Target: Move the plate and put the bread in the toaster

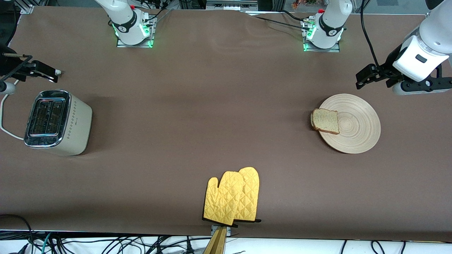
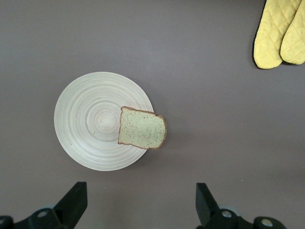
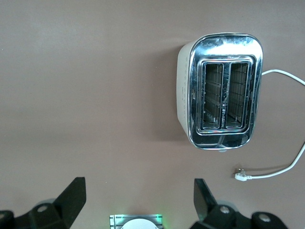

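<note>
The pale wooden plate [image 1: 356, 132] lies on the brown table toward the left arm's end. The bread [image 1: 325, 121] rests on the plate's rim on the side toward the right arm's end, partly overhanging it. In the left wrist view the bread [image 2: 142, 128] overlaps the edge of the plate [image 2: 86, 119]. My left gripper [image 1: 363, 79] [image 2: 139, 186] hangs high beside the plate, open and empty. The cream toaster [image 1: 56, 121] [image 3: 221, 95] stands at the right arm's end, both slots empty. My right gripper [image 1: 49, 74] [image 3: 138, 182] hovers above the table beside the toaster, open and empty.
A pair of yellow oven mitts [image 1: 233, 199] [image 2: 281, 33] lies near the table's front edge, midway between the arms. The toaster's white cord [image 1: 5, 123] [image 3: 281, 167] trails loose on the table, unplugged. The right arm's base [image 3: 136, 222] shows between my right fingers.
</note>
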